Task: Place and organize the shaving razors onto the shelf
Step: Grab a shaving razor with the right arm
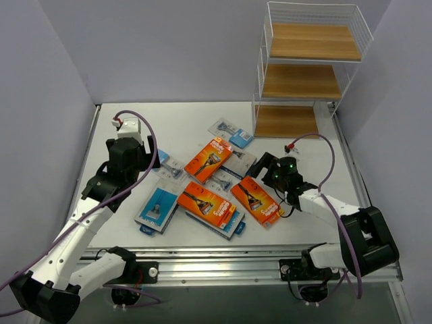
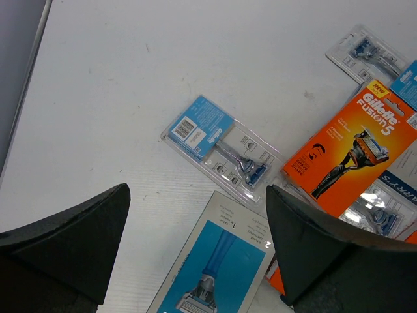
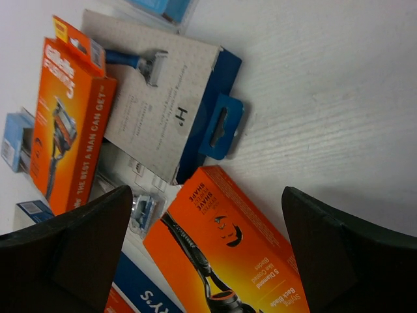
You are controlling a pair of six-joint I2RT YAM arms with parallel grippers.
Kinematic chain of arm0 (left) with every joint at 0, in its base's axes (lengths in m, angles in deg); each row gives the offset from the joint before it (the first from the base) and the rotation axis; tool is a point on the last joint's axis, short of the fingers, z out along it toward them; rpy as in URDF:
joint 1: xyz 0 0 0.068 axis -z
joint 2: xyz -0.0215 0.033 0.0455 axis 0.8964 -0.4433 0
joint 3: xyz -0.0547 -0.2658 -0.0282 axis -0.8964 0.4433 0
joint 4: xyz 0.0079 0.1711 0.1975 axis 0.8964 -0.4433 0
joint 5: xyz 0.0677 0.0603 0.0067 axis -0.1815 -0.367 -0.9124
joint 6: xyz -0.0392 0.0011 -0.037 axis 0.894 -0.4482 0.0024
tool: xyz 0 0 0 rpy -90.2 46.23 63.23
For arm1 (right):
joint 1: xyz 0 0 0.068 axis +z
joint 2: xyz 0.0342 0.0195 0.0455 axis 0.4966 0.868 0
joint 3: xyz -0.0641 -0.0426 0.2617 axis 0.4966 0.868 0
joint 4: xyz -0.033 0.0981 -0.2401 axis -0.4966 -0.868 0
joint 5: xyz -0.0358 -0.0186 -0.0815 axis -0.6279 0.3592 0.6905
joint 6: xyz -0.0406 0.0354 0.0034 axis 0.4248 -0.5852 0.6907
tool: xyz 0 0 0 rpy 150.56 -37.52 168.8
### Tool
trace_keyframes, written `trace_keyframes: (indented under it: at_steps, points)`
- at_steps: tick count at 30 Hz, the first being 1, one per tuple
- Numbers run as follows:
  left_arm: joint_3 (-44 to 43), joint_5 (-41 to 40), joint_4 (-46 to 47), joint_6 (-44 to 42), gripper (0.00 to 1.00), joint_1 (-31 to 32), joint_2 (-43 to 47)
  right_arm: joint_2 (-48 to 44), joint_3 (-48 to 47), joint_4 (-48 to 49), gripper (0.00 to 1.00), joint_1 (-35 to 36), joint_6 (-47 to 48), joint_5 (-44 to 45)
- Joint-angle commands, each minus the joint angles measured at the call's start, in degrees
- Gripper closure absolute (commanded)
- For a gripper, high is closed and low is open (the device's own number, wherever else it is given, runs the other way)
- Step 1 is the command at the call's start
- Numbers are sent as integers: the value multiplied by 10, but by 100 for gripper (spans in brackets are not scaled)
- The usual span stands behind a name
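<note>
Shaving razors lie scattered mid-table: orange boxes (image 1: 208, 159) (image 1: 206, 203) (image 1: 255, 199), a blue-and-grey box (image 1: 156, 208) and a clear blister pack (image 1: 229, 131). The shelf (image 1: 310, 74), a white wire rack with three wooden tiers, stands at the far right. My left gripper (image 1: 135, 165) hangs open above the blue-and-grey box (image 2: 215, 267); a blister pack (image 2: 221, 147) lies just beyond it. My right gripper (image 1: 270, 169) is open over the right orange box (image 3: 228, 254), which fills the space between its fingers (image 3: 71, 254). Neither holds anything.
A grey box with a blue hang tab (image 3: 156, 98) and another orange box (image 3: 68, 124) lie past the right gripper. Grey walls close in the table (image 1: 162, 121) at left, back and right. A metal rail (image 1: 223, 260) runs along the near edge.
</note>
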Motion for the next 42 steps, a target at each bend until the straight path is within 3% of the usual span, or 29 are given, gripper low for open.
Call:
trace_keyframes:
  at_steps: [1, 7, 22, 31, 42]
  points:
    - [-5, -4, 15, 7, 6, 0, 11, 13, -35, -8, 7, 2, 9, -22]
    - [-7, 24, 11, 5, 6, 1, 11, -79, -27, -123, 6, -10, 33, 57]
    - [-12, 32, 3, 0, 6, 0, 11, -194, 73, -236, 17, -53, 6, 9]
    - [-11, 29, 4, -3, 6, 0, 14, -244, 65, -321, 24, -51, -26, 24]
    - [-11, 35, 3, -4, 6, 0, 10, -259, 52, -392, 23, -37, -44, 19]
